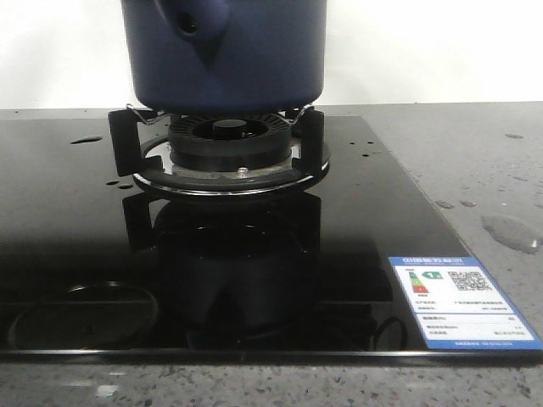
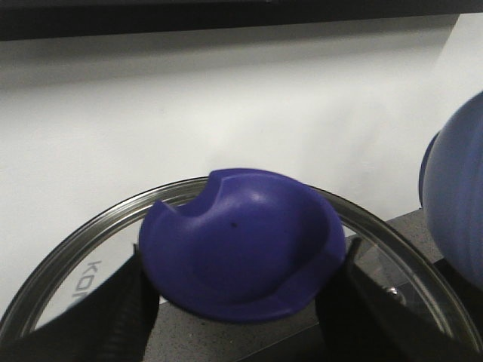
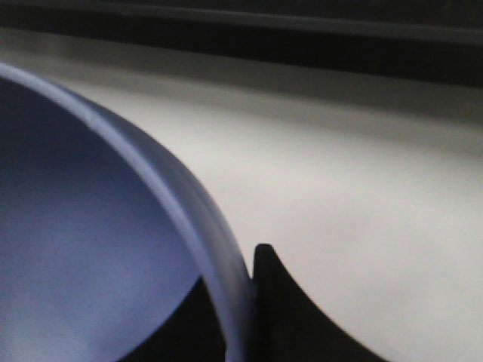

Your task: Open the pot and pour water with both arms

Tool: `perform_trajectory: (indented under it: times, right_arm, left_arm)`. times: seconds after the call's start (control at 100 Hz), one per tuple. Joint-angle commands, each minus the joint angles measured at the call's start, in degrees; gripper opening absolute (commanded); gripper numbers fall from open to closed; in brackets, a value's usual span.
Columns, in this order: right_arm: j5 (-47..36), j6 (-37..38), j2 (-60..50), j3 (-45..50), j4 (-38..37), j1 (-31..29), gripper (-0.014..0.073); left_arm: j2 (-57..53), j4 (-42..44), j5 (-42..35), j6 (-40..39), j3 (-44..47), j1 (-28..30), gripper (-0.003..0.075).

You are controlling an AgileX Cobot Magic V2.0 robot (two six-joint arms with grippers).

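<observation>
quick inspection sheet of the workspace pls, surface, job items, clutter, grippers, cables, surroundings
surface: glossy black glass cooktop set in a grey speckled counter, wet in places.
job's things: the pot is dark navy and stands on the burner support, handle stub toward the camera; water lies as a puddle and drops on the counter at the right. The glass lid with its blue knob is held up by the left arm.
clutter: only an energy label sticker on the cooktop.
grippers: left gripper shut on the lid's knob; right gripper straddles the pot's rim, grip cannot be judged.
cables: nothing seen.
surroundings: plain white wall behind.
</observation>
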Motion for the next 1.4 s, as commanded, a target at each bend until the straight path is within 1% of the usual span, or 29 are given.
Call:
perform_trajectory:
  times: [0.0, 0.42, 0.69, 0.86, 1.03, 1.39]
  right_arm:
    - [-7.7, -0.2, -3.7, -1.5, -1.0, 0.1, -0.0057]
    - [-17.9, -0.2, -3.7, -1.5, -4.5, 0.1, -0.0057]
    - [-23.8, -0.2, -3.7, -1.5, -9.4, 0.1, -0.0057]
    - [-26.1, -0.2, -3.7, -1.5, -12.4, 0.1, -0.0057]
    - [-27.0, -0.2, -3.7, -1.5, -12.8, 0.3, -0.0057]
    - [-25.8, -0.2, -3.7, -1.5, -12.8, 0.3, -0.0057]
  left_arm:
    - [-2.4, -4.4, 0.1, -0.4, -2.4, 0.1, 0.0377]
    - [-2.4, -4.4, 0.1, -0.3, -2.4, 0.1, 0.0377]
    - [-2.4, -4.4, 0.1, -0.3, -2.4, 0.1, 0.0377]
    - [-2.4, -4.4, 0.1, -0.3, -2.4, 0.1, 0.0377]
    - [-2.4, -4.4, 0.1, -0.3, -2.4, 0.1, 0.0377]
    - [-2.4, -4.4, 0.1, -0.3, -2.4, 0.1, 0.0377]
